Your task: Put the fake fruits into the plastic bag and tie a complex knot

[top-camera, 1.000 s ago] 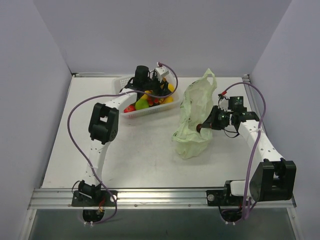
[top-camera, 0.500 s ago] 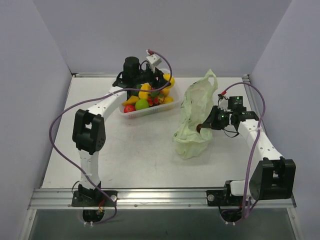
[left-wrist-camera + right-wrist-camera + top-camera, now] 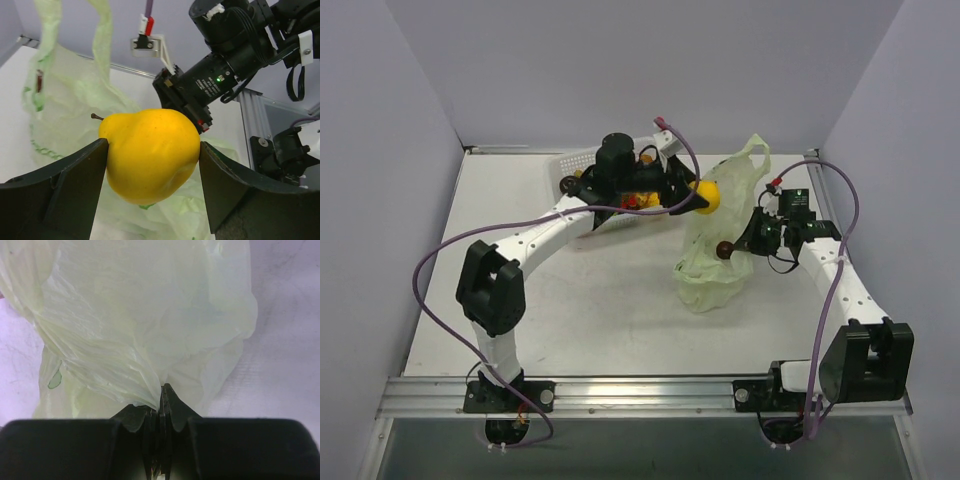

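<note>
White tabletop point(image 3: 600, 300) nearest us, and on its right half we have the pale-green bag point(image 3: 713, 275) standing crumpled. We see the right claw point(image 3: 727, 250) pinched fully shut on a fold of the bag's side. In its own wrist view the thin plastic is bunched between the closed fingers and fans away from them. Just beyond, at the bag's upper left edge, we find the left claw point(image 3: 698, 197) clamped on a yellow pear point(image 3: 708, 196). One finger presses each flank, and a short brown stem pokes out sideways. From the left wrist camera the bag sits behind and below the pear, with a handle loop point(image 3: 102, 30) rising tall. We cannot tell whether the pear is over the opening. Furthest back, we spot the white perforated basket point(image 3: 578, 160), largely hidden behind the left arm point(image 3: 555, 225), with a glimpse of red fruit point(image 3: 631, 203) showing under the wrist.
</note>
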Action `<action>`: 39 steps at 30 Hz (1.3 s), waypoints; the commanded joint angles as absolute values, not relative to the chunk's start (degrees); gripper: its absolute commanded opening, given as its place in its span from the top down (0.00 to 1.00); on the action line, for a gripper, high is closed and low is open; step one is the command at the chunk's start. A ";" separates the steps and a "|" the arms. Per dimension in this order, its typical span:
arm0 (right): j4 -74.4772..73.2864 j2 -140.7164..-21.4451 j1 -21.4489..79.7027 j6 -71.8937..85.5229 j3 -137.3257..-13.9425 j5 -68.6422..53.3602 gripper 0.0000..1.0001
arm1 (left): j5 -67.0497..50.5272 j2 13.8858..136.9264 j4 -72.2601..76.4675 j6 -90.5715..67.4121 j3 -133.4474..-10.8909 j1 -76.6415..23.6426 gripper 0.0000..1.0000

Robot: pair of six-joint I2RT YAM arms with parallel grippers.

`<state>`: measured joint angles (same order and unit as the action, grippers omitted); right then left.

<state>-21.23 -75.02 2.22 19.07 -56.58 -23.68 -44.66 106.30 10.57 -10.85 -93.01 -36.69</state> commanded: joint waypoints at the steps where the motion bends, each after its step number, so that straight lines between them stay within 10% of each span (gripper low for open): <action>1: -22.59 -72.95 2.11 19.69 -58.71 -20.56 1.00 | -43.95 108.36 13.80 -14.59 -93.86 -39.45 0.81; 8: -22.59 -74.00 2.02 19.51 -58.45 -20.39 1.00 | -40.17 112.67 12.75 -14.94 -94.39 -42.19 0.64; 10: -22.59 -74.18 2.02 19.60 -58.45 -20.65 1.00 | -38.42 113.29 11.34 -14.85 -94.83 -42.19 0.32; 14: -22.50 -74.88 1.93 19.86 -58.18 -21.00 1.00 | -38.58 112.77 11.69 -15.29 -95.62 -41.66 0.03; 39: -22.41 -75.32 1.93 18.11 -57.22 -20.92 1.00 | -12.57 112.76 -8.79 -1.23 -97.29 -22.41 0.06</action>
